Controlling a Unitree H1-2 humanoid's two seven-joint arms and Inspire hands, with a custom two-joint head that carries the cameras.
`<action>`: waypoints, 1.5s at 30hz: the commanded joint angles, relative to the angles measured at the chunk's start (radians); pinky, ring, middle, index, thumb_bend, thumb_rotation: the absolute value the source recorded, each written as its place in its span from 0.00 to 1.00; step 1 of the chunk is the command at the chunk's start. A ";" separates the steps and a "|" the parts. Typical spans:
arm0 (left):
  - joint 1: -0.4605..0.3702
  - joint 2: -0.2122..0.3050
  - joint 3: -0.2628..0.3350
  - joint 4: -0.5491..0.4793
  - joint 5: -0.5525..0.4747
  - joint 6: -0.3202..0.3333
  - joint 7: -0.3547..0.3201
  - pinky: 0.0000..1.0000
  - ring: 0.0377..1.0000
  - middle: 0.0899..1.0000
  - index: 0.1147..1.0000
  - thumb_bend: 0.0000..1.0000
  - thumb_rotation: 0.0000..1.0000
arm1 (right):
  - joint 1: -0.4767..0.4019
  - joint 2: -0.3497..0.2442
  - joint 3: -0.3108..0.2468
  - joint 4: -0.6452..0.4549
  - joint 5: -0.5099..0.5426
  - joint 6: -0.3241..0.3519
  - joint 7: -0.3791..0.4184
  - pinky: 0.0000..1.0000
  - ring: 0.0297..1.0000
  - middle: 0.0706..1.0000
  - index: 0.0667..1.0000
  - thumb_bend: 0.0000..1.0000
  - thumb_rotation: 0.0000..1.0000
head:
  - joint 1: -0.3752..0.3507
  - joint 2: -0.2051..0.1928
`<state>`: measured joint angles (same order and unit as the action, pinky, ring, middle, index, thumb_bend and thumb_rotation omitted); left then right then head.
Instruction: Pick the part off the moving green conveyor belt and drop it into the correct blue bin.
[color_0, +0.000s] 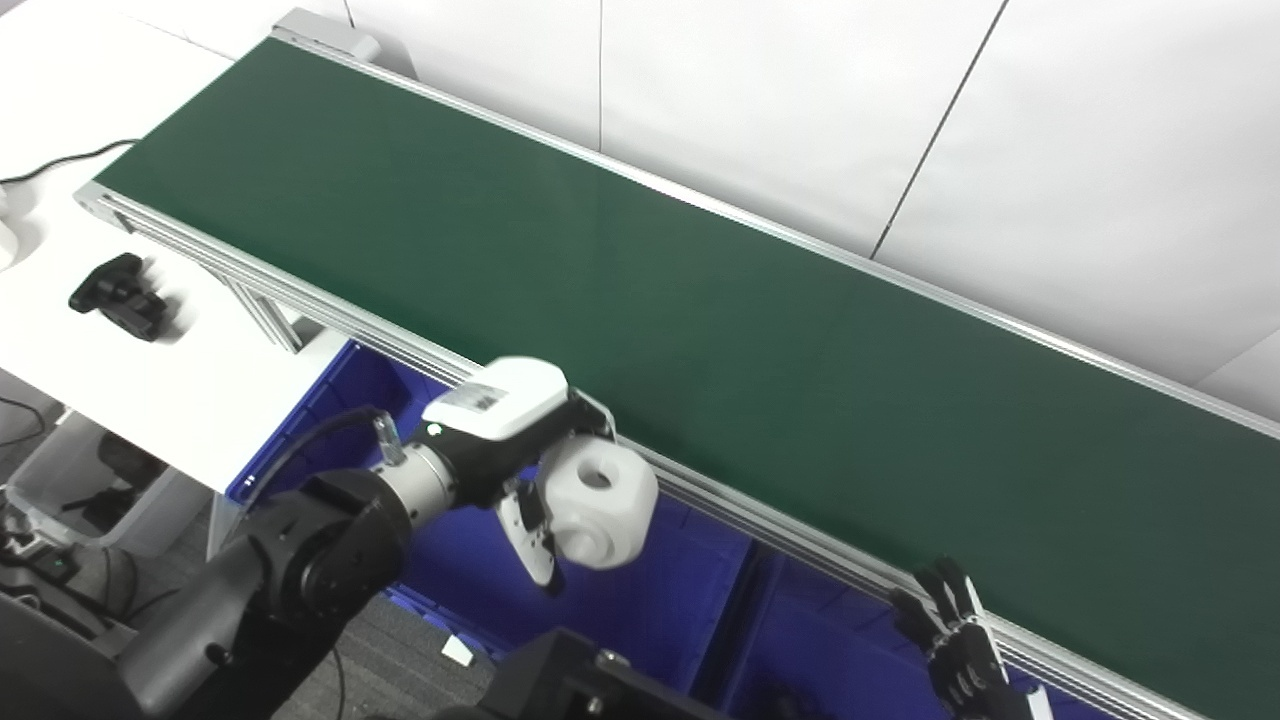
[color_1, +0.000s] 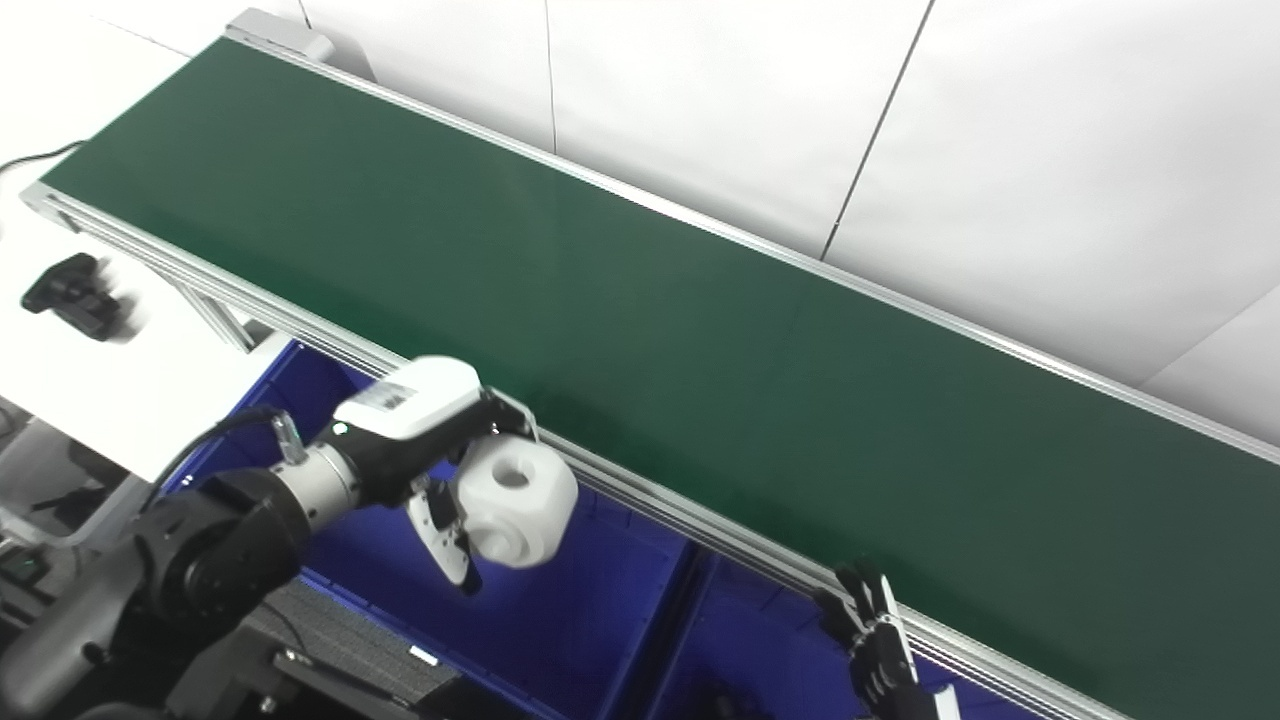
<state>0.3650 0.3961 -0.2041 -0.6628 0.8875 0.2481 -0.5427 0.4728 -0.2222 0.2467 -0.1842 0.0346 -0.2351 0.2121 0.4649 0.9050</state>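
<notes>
My left hand (color_0: 510, 440) is shut on a white blocky part (color_0: 600, 505) with round holes in its faces. It holds the part off the green conveyor belt (color_0: 640, 300), just past the belt's near rail and above the left blue bin (color_0: 640, 600). The same hand (color_1: 425, 430) and part (color_1: 515, 500) show in the right eye view. My right hand (color_0: 955, 640) is at the bottom right by the belt's near rail, fingers spread and empty, over a second blue bin (color_0: 800, 640). The belt surface carries nothing.
A white table (color_0: 150, 350) stands at the left with a black object (color_0: 118, 295) on it. A cable (color_0: 60, 160) runs along the far left. A clear box (color_0: 80, 490) sits on the floor below the table. A white wall is behind the belt.
</notes>
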 joint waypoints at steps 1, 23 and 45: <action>-0.002 0.001 0.003 -0.012 0.037 -0.018 0.008 0.36 0.44 0.41 0.46 0.52 0.00 | 0.002 0.001 -0.005 -0.038 0.013 0.009 0.010 0.85 0.87 0.94 0.98 0.87 0.93 | -0.001 -0.001; 0.022 0.028 0.014 -0.009 0.136 -0.099 -0.044 0.94 0.94 0.97 0.89 1.00 0.62 | 0.005 0.012 -0.007 -0.048 0.008 0.031 0.013 0.85 0.86 0.93 0.97 0.89 0.91 | -0.017 0.001; 0.008 -0.073 0.070 -0.055 -0.341 -0.193 0.086 0.89 0.87 0.86 0.84 1.00 0.61 | 0.014 0.016 0.000 -0.056 -0.009 0.039 0.013 0.85 0.86 0.93 0.96 0.89 0.91 | -0.076 0.011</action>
<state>0.3796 0.3421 -0.1348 -0.6626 0.6522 0.0656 -0.4859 0.4786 -0.2118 0.2469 -0.2037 0.0234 -0.2039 0.2208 0.3958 0.9158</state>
